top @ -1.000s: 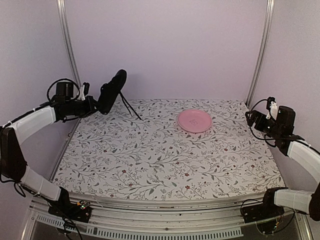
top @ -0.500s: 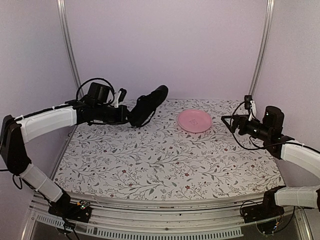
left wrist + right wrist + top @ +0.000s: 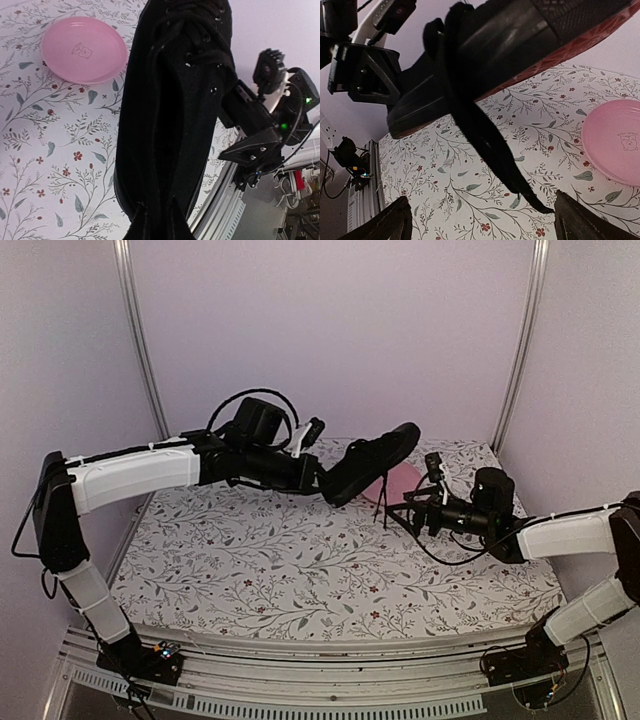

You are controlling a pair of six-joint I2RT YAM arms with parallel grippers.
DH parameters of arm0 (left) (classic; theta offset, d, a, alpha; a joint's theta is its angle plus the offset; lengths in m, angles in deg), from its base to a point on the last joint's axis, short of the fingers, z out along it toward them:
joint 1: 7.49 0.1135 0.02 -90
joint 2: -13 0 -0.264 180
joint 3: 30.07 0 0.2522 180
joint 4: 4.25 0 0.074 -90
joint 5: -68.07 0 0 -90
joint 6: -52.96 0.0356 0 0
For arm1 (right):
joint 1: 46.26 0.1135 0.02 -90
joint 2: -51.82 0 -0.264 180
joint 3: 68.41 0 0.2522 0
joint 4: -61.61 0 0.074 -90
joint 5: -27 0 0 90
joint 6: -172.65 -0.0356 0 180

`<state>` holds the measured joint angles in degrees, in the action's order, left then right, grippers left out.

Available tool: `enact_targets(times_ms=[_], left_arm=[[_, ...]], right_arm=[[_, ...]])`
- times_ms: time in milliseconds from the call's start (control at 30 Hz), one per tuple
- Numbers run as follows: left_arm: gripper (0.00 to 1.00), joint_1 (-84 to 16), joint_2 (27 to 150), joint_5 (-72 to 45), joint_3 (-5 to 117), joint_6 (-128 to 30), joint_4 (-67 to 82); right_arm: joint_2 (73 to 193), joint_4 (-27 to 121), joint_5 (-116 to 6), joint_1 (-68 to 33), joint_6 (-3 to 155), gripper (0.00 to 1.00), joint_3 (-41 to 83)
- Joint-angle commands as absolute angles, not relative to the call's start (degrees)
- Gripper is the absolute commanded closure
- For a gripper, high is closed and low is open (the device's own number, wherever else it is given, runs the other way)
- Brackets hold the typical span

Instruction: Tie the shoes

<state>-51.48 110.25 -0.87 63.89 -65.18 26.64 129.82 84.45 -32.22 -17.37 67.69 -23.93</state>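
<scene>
1. Top external: black shoe [image 3: 372, 462] is held aloft over floral table [image 3: 250, 570], toe raised, in front of pink plate [image 3: 408, 483]. Heel end is clamped by left gripper [image 3: 325, 478].
2. Right gripper [image 3: 402, 510] is spread wide and empty. Laces [image 3: 490, 145] are seen dangling ahead of it, untied, apparently untouched.
3. Judged: shoe light, upper soft, sole stiffer; laces thin, limp, prob. slippery. Laces are best pinched near free ends.
</scene>
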Motion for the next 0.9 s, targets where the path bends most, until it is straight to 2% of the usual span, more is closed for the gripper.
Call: enact_targets(times_ms=[0,167,233,367,400,500,533,700,867], left_arm=[[1.0,-54.5,110.6,4.3,69.3,-64.1,23.0],[1.0,-55.8,110.8,4.2,71.0,-63.5,25.4],[1.0,-55.7,110.6,4.5,70.7,-63.9,25.5],[1.0,-55.8,110.4,2.4,70.3,-64.4,26.0],[1.0,-55.7,110.4,1.9,70.1,-64.5,26.0],[1.0,-55.7,109.9,-1.6,69.1,-65.2,26.2],[1.0,-55.7,109.6,-4.0,68.6,-65.6,26.5],[1.0,-56.3,108.6,-17.4,63.9,-68.2,27.9],[1.0,-61.1,110.8,-25.2,58.3,-74.0,27.5]], right_arm=[[135.6,91.3,-36.6,-15.5,72.1,0.01,-20.7],[139.4,96.1,-38.5,-13.8,73.1,0.0,-18.9],[140.5,97.3,-39.1,-13.3,73.4,0.03,-18.4],[140.8,97.9,-37.8,-13.1,72.5,0.37,-17.2],[140.4,98.4,-37.4,-13.1,71.9,0.48,-17.5],[138.0,98.7,-37.8,-13.1,69.9,0.9,-18.7],[136.9,97.6,-38.6,-13.1,69.6,0.96,-19.0],[130.9,86.3,-44.5,-13.1,70.5,0.98,-19.1],[130.9,67.9,-46.5,-13.1,73.3,0.98,-10.6]])
